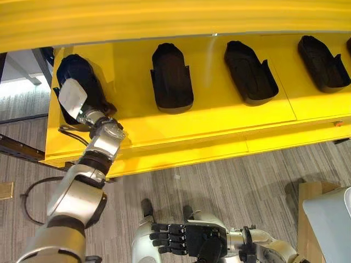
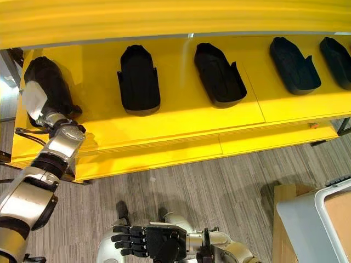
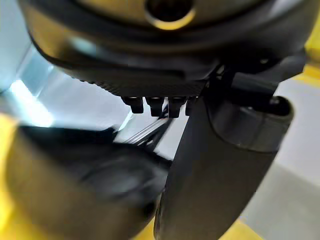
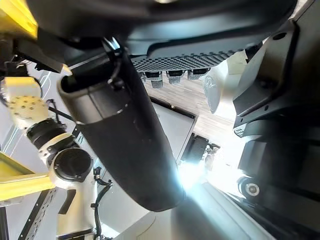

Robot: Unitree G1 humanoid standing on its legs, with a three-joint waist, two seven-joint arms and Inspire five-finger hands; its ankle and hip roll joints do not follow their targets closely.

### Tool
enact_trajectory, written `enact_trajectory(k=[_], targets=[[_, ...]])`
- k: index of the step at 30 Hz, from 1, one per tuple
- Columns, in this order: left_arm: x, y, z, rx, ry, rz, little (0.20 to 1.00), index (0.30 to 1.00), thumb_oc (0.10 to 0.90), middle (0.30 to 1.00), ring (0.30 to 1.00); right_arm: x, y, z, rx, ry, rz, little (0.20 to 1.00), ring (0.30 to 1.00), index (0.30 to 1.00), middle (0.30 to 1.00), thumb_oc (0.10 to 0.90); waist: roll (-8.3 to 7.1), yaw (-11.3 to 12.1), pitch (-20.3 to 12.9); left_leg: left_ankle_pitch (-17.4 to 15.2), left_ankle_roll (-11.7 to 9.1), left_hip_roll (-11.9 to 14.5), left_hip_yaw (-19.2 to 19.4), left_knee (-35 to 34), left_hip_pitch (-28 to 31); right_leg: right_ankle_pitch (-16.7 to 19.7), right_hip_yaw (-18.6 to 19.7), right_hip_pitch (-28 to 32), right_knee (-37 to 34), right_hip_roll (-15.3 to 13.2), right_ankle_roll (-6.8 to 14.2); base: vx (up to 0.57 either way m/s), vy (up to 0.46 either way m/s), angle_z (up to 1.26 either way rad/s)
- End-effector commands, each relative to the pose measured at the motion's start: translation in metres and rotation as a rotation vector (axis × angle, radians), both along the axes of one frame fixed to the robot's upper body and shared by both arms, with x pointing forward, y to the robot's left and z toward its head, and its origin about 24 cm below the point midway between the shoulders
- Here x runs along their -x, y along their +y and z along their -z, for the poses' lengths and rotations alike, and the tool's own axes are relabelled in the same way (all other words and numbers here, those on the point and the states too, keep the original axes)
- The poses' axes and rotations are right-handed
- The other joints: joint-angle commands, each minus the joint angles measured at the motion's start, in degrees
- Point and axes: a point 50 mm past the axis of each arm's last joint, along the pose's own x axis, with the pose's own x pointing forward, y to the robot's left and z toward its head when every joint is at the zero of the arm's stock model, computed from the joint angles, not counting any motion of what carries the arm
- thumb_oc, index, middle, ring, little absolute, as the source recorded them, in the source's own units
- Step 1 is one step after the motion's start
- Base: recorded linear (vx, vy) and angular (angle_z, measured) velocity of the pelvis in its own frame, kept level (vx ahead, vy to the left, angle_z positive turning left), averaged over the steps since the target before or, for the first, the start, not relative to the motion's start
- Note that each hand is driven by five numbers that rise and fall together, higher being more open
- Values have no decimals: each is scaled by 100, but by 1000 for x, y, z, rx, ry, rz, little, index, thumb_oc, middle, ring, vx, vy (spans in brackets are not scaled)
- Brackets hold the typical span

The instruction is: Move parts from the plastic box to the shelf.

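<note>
A black moulded part (image 1: 77, 74) lies at the far left end of the yellow shelf (image 1: 219, 126). My left hand (image 1: 74, 98) rests over its near end, white back-of-hand cover up. In the left wrist view the part (image 3: 75, 180) lies past the straight, relaxed fingertips (image 3: 155, 105) with a slit of light between them, and the thumb (image 3: 215, 175) runs beside it. My right hand (image 1: 189, 241) hangs low over the floor, palm up, fingers relaxed and holding nothing. The grey plastic box (image 2: 307, 219) stands at the lower right.
Several more black parts (image 1: 171, 79) (image 1: 250, 72) (image 1: 323, 63) lie in a row along the shelf, with bare yellow gaps between them. A yellow upper board (image 1: 164, 19) overhangs the shelf. A cardboard box (image 1: 312, 194) stands on the floor beside the plastic box.
</note>
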Motion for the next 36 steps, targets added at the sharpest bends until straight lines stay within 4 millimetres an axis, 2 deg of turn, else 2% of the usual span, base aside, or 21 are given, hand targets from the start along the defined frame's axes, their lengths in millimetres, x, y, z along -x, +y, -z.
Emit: enact_trajectory(k=[1, 8, 14, 16, 25, 30, 36], targets=[[-2, -4, -56, -182, -152, 47, 1000, 1000, 900, 1000, 1000, 7, 13, -18, -179, -42, -64, 1000, 1000, 1000, 1000, 900, -37, -172, -191, -525, 293, -158, -144, 334, 22, 392, -159, 57, -517, -193, 490, -59, 74, 1], [-3, -2, -64, -237, -127, 45, 1000, 1000, 900, 1000, 1000, 1, 12, -19, -161, -48, -64, 1000, 1000, 1000, 1000, 900, 13, -253, -158, -548, 292, -209, -84, 377, -21, 424, -93, -25, -508, -218, 506, -32, 49, -6], [-3, -3, -61, -227, -141, 40, 1000, 1000, 900, 1000, 1000, -2, 11, -21, -160, -58, -69, 1000, 1000, 1000, 1000, 900, 21, -277, -139, -554, 300, -251, -65, 396, -46, 442, -63, -83, -497, -226, 502, -8, 11, -1], [-1, 4, -57, -158, -142, 1, 1000, 1000, 900, 1000, 1000, -3, 11, -22, -155, -56, -73, 1000, 1000, 1000, 1000, 900, 34, -287, -157, -542, 295, -253, -48, 349, -18, 442, -51, -64, -528, -229, 504, 0, 33, -1], [4, 21, -56, -130, -138, -87, 1000, 1000, 900, 1000, 1000, -5, 11, -24, -154, -63, -75, 1000, 1000, 1000, 1000, 900, 39, -272, -180, -524, 282, -249, -51, 326, -50, 432, -57, -115, -510, -228, 503, 0, 0, 0], [3, 24, -51, -89, -107, -80, 1000, 1000, 900, 1000, 1000, -8, 13, -27, -157, -70, -75, 1000, 1000, 1000, 1000, 900, 33, -257, -188, -534, 286, -246, -50, 335, -69, 421, -69, -144, -485, -232, 503, 0, 0, 0], [0, 18, -39, -53, -48, -44, 1000, 1000, 900, 1000, 1000, -11, 15, -31, -161, -76, -72, 1000, 1000, 1000, 1000, 900, 9, -251, -172, -535, 293, -267, -55, 329, -91, 448, -56, -168, -522, -213, 503, 0, 0, 0]])
